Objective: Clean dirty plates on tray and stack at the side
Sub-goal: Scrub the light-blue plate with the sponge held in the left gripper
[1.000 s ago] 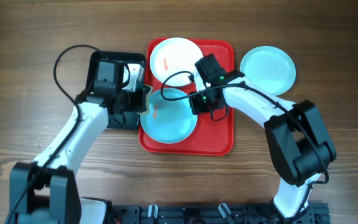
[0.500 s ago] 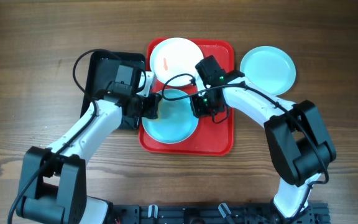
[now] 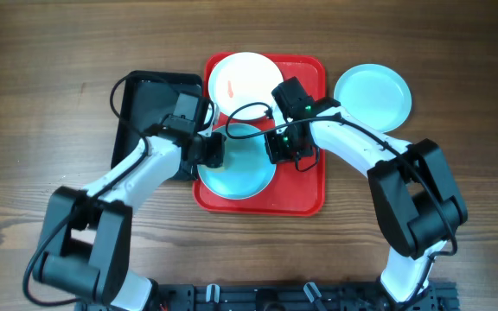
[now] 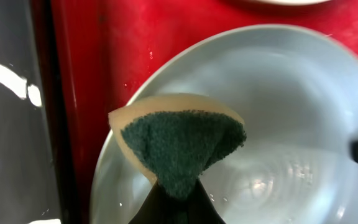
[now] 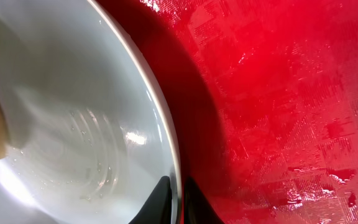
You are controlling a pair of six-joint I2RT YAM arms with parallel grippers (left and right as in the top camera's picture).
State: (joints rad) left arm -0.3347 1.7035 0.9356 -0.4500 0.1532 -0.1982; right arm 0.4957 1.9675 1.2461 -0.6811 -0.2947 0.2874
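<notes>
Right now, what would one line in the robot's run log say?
left gripper: shut on green-and-tan sponge, over light blue round plate | right gripper: shut on that plate's rim | plate: on red rectangular plastic tray

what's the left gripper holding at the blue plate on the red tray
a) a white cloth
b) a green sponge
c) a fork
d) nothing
b, the left gripper is shut on a folded green sponge at the light blue plate on the red tray.
</notes>
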